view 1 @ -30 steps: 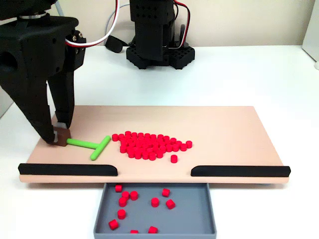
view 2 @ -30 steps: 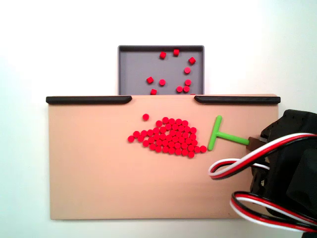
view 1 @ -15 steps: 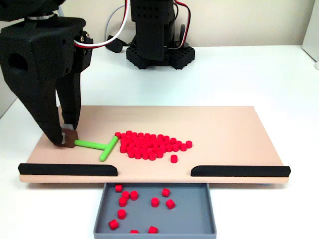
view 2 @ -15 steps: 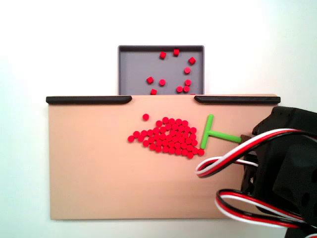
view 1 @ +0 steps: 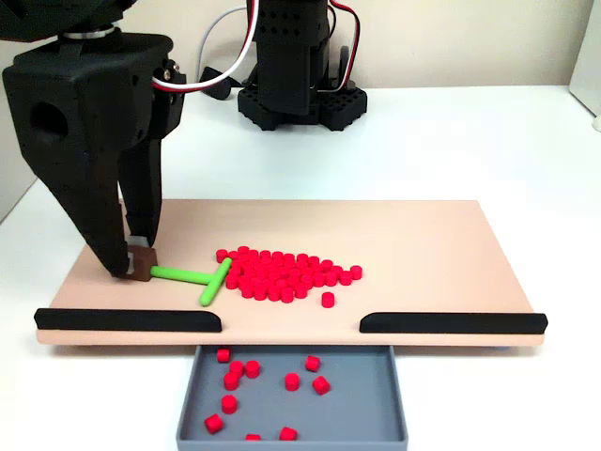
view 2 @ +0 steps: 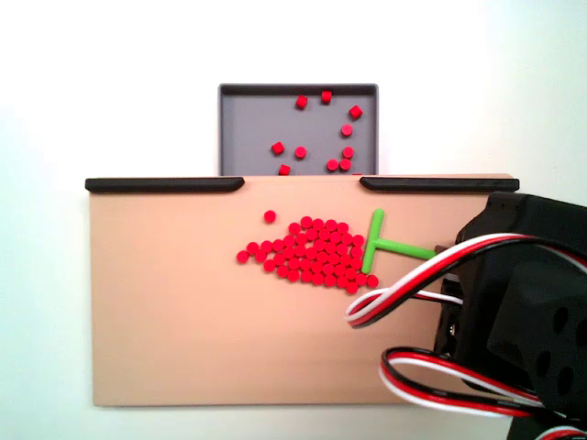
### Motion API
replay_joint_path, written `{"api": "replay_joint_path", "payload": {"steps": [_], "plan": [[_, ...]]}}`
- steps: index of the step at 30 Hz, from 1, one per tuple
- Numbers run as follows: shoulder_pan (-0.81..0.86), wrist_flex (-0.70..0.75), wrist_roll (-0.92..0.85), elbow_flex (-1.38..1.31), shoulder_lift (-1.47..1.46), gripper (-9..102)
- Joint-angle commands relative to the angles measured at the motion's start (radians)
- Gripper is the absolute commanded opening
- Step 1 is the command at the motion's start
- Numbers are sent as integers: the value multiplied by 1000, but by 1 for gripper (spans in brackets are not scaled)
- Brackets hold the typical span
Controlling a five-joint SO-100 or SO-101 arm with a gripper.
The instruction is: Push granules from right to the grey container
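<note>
- The gripper [view 1: 134, 266], two long matte black plastic fingers tapering to their tips, is clenched on a small brown block fixed to the end of the green T-shaped stick [view 1: 194, 276]; its tips sit at the board surface near the left end in a fixed view.
- The stick is smooth, glossy and round-sectioned; its crossbar touches the left edge of the granule pile in that view, the right edge in the top-down fixed view [view 2: 383, 243].
- The granules [view 1: 282, 270] are small bright red cylinders, packed in a flat, roughly oval patch at mid-board; one lies apart toward the gap between the strips.
- The tan board [view 1: 441, 244] is smooth and flat, with two black raised strips [view 1: 128, 319] on its near edge.
- The grey container [view 1: 376, 404], a shallow matte rectangular tray with low walls, sits just beyond that gap and holds about ten scattered granules.
</note>
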Motion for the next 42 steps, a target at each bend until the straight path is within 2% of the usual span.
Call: {"api": "replay_joint_path", "payload": {"steps": [1,42], "plan": [[-11,-8,-339,-20,15,0],[-49,-9,-11,-34,21,0]]}}
